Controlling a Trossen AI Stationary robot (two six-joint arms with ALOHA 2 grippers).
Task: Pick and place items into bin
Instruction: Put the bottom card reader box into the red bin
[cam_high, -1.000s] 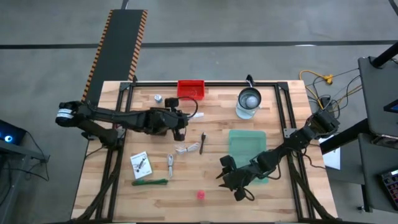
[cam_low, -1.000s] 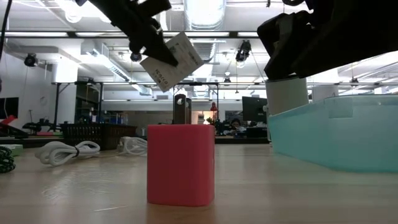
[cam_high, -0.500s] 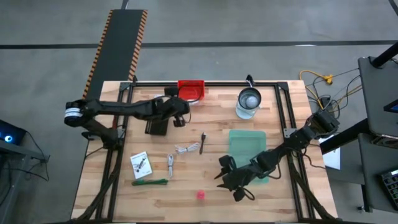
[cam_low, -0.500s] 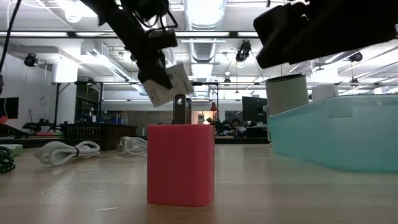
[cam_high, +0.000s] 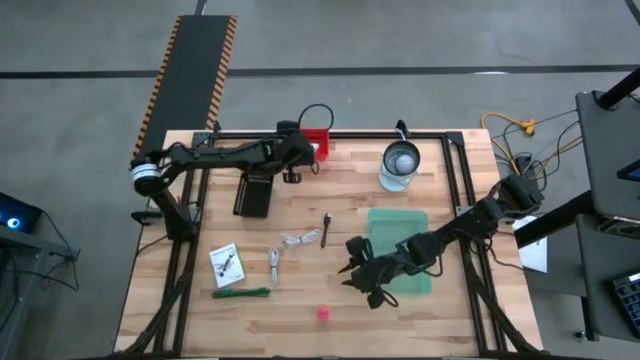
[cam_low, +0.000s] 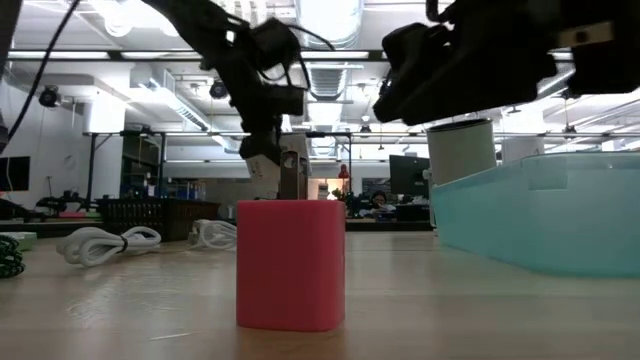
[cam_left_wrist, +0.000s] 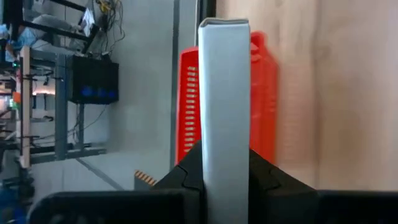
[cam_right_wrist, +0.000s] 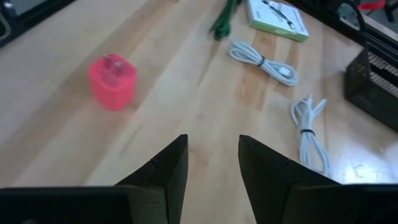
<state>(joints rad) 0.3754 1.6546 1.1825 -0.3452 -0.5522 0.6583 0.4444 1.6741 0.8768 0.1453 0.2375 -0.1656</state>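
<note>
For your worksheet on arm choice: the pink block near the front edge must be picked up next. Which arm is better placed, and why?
The right arm. Its open hand hovers close to the pink block, which shows just ahead in its wrist view. The left hand is at the far red bin, shut on a white card.

bare wood around pink block (cam_high: 323, 313), cables (cam_high: 301, 239) crowding centre

We find the bin (cam_high: 318, 143) at the worktop's (cam_high: 300, 310) far edge, the jar (cam_high: 400, 163) to its right, the tray (cam_high: 398, 240) nearer, and card (cam_high: 225, 265), cable (cam_high: 303, 239) and cube (cam_high: 323, 314) left of the tray.
</note>
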